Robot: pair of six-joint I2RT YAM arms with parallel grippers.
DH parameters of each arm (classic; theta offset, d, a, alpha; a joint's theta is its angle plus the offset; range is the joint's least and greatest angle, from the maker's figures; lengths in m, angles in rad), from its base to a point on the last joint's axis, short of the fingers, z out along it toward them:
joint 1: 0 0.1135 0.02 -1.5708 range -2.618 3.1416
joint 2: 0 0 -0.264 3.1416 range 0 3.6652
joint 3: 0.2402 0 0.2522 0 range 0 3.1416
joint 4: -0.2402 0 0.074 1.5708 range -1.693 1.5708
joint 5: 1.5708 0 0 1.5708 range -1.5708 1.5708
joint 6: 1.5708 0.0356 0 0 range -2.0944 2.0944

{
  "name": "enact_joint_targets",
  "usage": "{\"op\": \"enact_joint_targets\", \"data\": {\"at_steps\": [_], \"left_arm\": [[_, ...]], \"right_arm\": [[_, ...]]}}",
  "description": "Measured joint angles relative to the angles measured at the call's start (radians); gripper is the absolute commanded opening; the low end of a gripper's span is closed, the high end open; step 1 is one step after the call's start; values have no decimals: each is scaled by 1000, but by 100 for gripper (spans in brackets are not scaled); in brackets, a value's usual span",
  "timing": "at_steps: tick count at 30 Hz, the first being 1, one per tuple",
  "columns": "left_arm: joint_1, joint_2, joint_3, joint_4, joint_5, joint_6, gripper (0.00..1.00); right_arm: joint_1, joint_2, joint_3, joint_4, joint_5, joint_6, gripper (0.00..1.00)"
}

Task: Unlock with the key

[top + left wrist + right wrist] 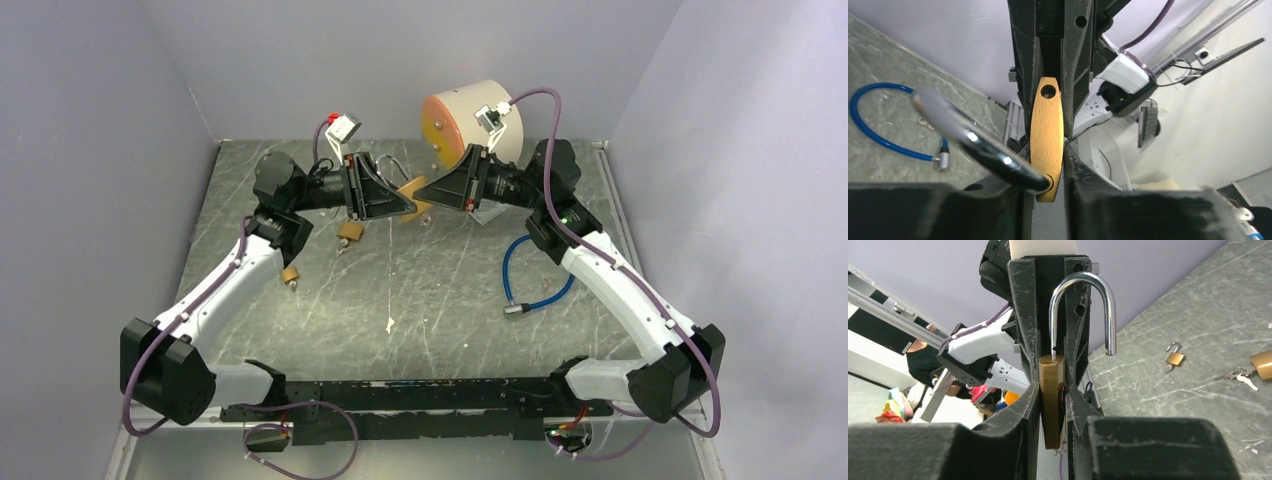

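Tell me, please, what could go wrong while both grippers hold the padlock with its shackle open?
1. The padlock hangs in the air, pinched by the left gripper and the right gripper together. If the arms move unevenly, it may twist, slip and drop onto the table.
2. The open shackle has one free end. It might swing and catch on a finger.
3. A falling padlock could hit the small padlock or the keys on the table.

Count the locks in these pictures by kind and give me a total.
Brass padlocks: 3 (held padlock, small padlock, leftmost padlock)
Cable locks: 1 (blue cable lock)
Total: 4
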State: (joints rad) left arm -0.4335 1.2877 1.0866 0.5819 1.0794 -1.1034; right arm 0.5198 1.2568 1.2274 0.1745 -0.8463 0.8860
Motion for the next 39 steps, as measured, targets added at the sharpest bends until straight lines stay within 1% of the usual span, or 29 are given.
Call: {"op": "enact_joint_targets", "data": {"at_steps": [1, 4, 6, 10, 12, 16, 22, 25, 26, 27, 28, 30, 33, 35, 37, 39], "left_arm": [[0, -5, 0, -18, -5, 12, 47], [-7, -33, 0, -105, -67, 75, 68], [-10, -63, 2, -192, -119, 130, 77], [-10, -138, 2, -391, -257, 235, 85], [-5, -175, 2, -472, -326, 275, 86], [14, -245, 4, -614, -457, 323, 85], [39, -249, 47, -857, -650, 354, 82], [45, -226, 48, -921, -669, 360, 78], [45, -214, 51, -936, -666, 364, 73], [45, -196, 60, -962, -654, 373, 66], [45, -180, 69, -977, -643, 384, 61], [47, -129, 100, -1015, -579, 420, 45], [48, -77, 106, -1023, -454, 465, 34], [48, -36, 106, -1034, -342, 499, 29], [48, -10, 106, -1051, -268, 529, 26], [48, 8, 106, -1082, -211, 569, 25]], "right_arm": [[0, 0, 0, -3, 2, -3, 0], [3, 0, -3, -40, 14, -15, 0], [0, -2, -20, -68, 17, -22, 0], [-39, -18, -69, -104, 14, -34, 0], [-57, -26, -81, -127, 13, -53, 0], [-77, -30, -85, -222, 7, -145, 0], [-65, -24, -83, -386, -12, -276, 0], [-41, 3, -70, -444, -15, -325, 0], [-29, 15, -67, -456, -15, -341, 0], [-20, 24, -66, -465, -16, -352, 0], [-8, 33, -66, -475, -18, -364, 0], [12, 51, -63, -494, -28, -386, 0], [32, 84, -28, -542, -55, -410, 0], [45, 114, 19, -573, -69, -435, 0], [51, 128, 52, -599, -76, -460, 0], [53, 131, 73, -620, -80, -481, 0]]}}
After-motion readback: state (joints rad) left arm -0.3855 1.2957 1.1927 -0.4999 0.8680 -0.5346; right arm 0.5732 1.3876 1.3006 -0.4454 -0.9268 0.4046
